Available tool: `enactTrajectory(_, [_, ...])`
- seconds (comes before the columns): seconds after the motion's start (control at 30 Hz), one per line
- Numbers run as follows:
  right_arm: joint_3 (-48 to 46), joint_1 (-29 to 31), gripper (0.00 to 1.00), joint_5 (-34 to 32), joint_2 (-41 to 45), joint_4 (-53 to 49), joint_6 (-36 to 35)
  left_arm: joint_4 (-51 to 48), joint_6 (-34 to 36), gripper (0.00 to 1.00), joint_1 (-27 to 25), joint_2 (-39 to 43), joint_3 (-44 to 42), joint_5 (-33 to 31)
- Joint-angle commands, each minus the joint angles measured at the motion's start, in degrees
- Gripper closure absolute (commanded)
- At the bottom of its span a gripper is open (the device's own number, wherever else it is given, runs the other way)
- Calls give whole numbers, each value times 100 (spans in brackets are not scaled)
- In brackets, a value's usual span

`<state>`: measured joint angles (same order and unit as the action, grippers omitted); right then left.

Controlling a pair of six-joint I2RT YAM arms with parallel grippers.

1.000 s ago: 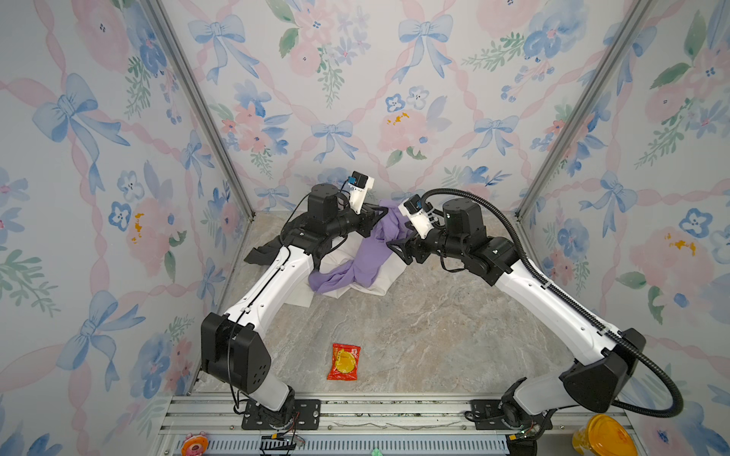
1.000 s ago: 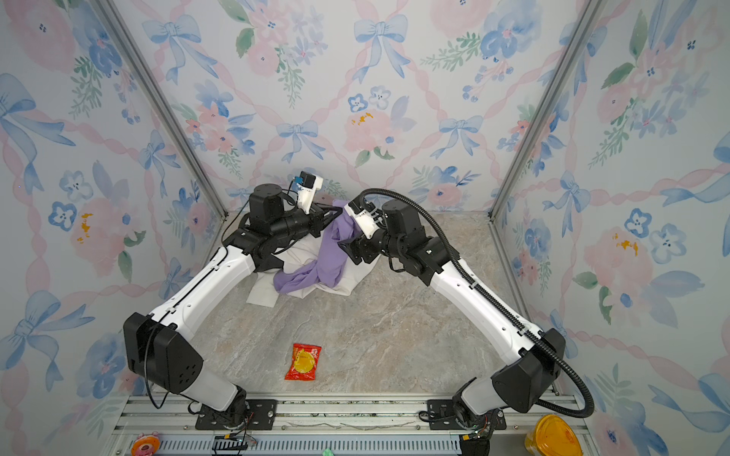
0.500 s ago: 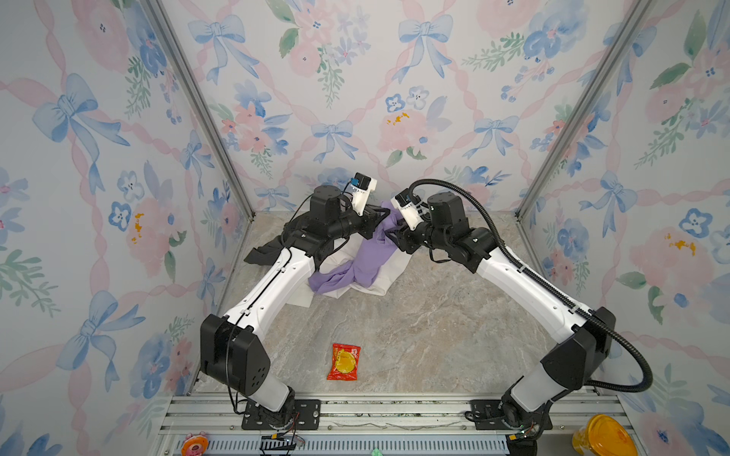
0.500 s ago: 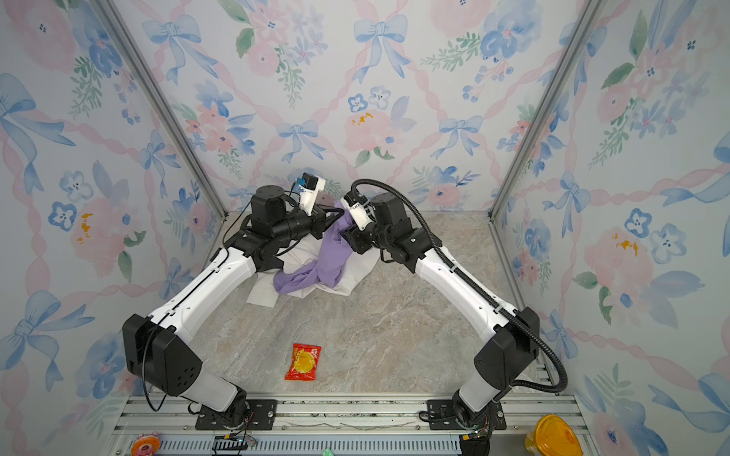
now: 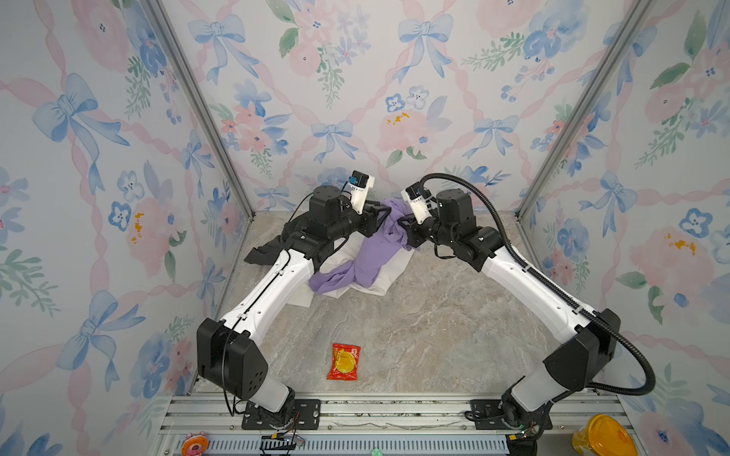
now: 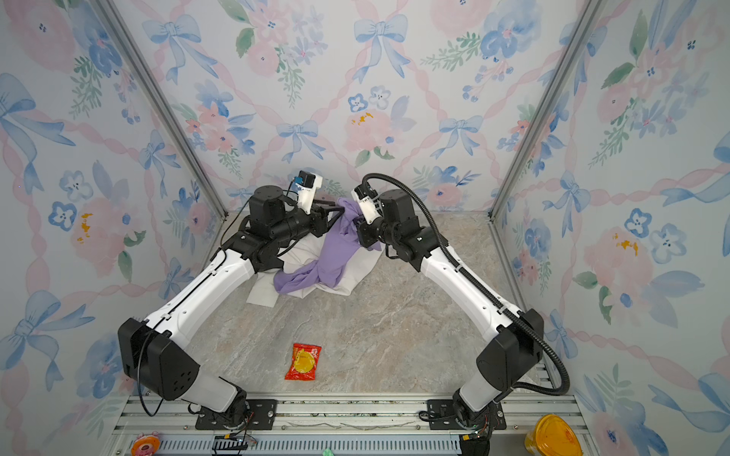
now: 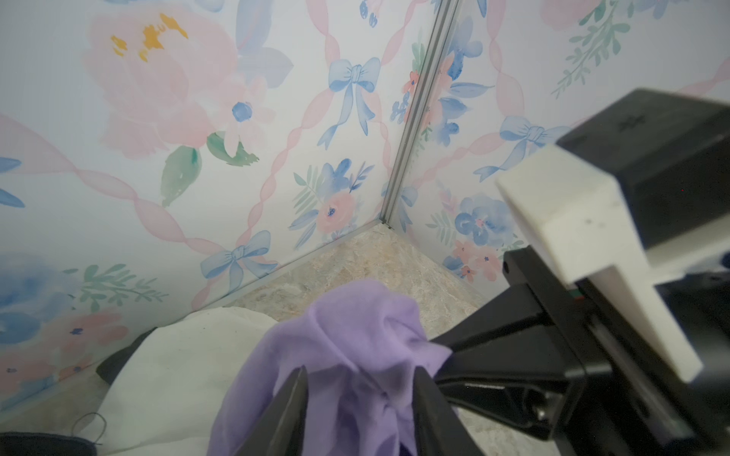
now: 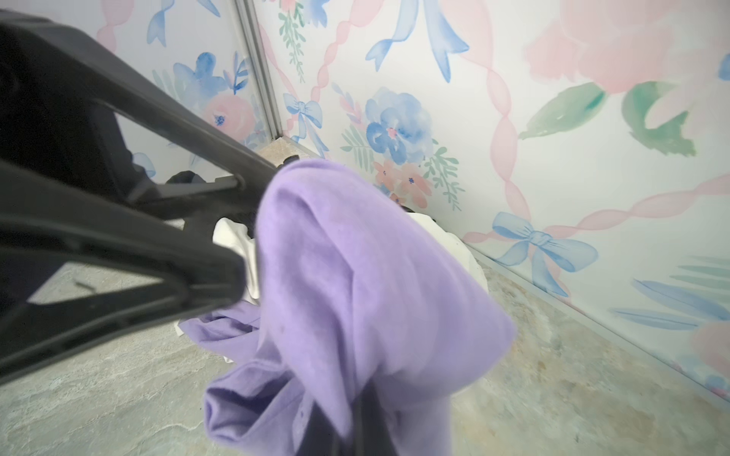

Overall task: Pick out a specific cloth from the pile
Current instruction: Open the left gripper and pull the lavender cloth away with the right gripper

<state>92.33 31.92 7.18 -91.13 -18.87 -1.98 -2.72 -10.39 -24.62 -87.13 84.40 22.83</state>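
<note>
The lavender cloth (image 5: 371, 256) (image 6: 335, 252) hangs lifted at its top end, and its lower part trails over the cream-white cloth (image 5: 379, 284) of the pile at the back left. My right gripper (image 5: 403, 229) (image 8: 355, 414) is shut on a fold of the cloth (image 8: 355, 276) near its raised top. My left gripper (image 5: 385, 215) (image 7: 361, 373) faces it from the other side. Its jaws stand apart, with the cloth (image 7: 355, 347) loose between them. The dark grey-black garment (image 5: 264, 252) lies behind the left arm.
A red and yellow snack packet (image 5: 343, 361) (image 6: 303, 361) lies on the marble floor near the front. The floral back wall and corner posts stand close behind both grippers. A yellow container (image 5: 600, 436) sits outside the front rail at right.
The right gripper reached in to the raised top of the cloth and closed on it. The left gripper, shut on the cloth before, has opened its jaws.
</note>
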Motion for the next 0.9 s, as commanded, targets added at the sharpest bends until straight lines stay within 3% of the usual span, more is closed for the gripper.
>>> enactTrajectory(0.0, [65, -282, 100, -177, 432, 629, 315, 144, 99, 41, -4, 186, 188, -314])
enactTrajectory(0.4, [921, -1081, 100, -434, 737, 1232, 804, 142, 19, 16, 1, 344, 131, -842])
enactTrajectory(0.73, [1763, -2252, 100, -597, 655, 1305, 1174, 158, 11, 3, -9, 420, 71, -1074])
enactTrajectory(0.87, [2027, -2583, 100, -553, 504, 1442, 1391, 208, 45, 2, -10, 409, 55, -1122])
